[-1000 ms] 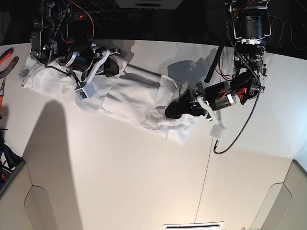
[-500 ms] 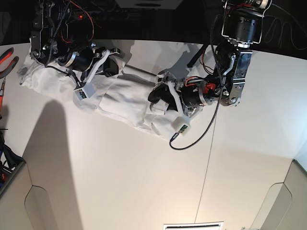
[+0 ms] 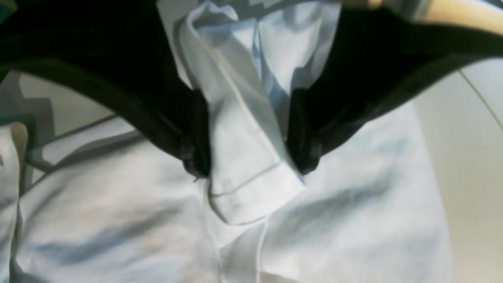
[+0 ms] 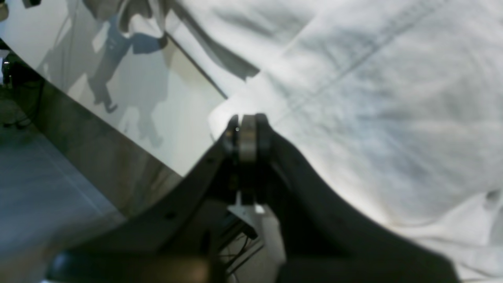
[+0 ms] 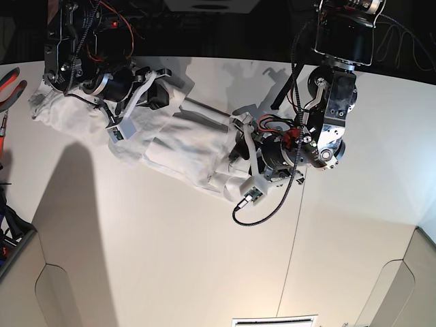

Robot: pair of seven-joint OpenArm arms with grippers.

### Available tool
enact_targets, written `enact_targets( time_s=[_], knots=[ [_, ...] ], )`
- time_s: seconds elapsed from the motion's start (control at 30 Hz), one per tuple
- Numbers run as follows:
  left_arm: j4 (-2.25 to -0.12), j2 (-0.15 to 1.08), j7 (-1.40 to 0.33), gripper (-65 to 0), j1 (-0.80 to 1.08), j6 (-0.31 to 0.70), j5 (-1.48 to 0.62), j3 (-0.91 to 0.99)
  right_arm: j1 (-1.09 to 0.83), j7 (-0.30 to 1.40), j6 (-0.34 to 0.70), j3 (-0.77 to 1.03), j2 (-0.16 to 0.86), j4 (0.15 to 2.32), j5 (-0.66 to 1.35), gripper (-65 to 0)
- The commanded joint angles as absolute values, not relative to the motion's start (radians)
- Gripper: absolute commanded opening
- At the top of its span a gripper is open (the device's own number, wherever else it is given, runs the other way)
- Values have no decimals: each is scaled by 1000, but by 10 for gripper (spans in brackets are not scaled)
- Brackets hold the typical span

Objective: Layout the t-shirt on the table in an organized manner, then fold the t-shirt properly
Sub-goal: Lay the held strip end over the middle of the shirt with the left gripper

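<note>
The white t-shirt [image 5: 184, 139] lies bunched in a long band across the far part of the table [image 5: 170, 238]. My left gripper [image 5: 238, 148] is at the band's right end. In the left wrist view the left gripper [image 3: 249, 165] is part open around a folded strip of the t-shirt [image 3: 353, 220], above the rest of the cloth. My right gripper [image 5: 160, 95] rests on the band's left part. In the right wrist view the right gripper [image 4: 245, 133] has its fingertips pressed together at the t-shirt's [image 4: 373, 98] edge, beside bare table [image 4: 129, 98].
Red-handled pliers [image 5: 10, 85] lie at the table's left edge. A black cable [image 5: 262, 208] loops down from the left wrist onto the table. A thin dark seam [image 5: 293, 231] runs down the tabletop. Dark clutter sits beyond the far edge.
My left gripper has moved down over the shirt. The right arm has not moved.
</note>
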State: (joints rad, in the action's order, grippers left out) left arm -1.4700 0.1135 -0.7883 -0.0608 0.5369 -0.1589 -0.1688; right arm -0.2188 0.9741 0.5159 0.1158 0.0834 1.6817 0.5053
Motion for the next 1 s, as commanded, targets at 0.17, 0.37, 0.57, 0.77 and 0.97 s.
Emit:
enact_targets(
  time_s=[0.17,0.37,0.57,0.77,0.97],
  knots=[
    [-1486,113,-760,-318,-78,486,-161,-275,-212,965,524,115,85,1696,550,-650],
    [-1486,114,-706,-318,-78,376,-12,-369,-212,966,524,115,86,1696,550,-650],
    [-1462,114,-706,-318,-78,371,15,-379,-212,966,524,115,85,1696,550,-650],
    [-1390,114,-684,-318,-78,297,53,-379,-212,965,524,115,86,1696,550,-650],
    [-1388,113,-691,-397,-78,271,61,-378,-212,966,524,115,86,1696,550,-650]
  ],
)
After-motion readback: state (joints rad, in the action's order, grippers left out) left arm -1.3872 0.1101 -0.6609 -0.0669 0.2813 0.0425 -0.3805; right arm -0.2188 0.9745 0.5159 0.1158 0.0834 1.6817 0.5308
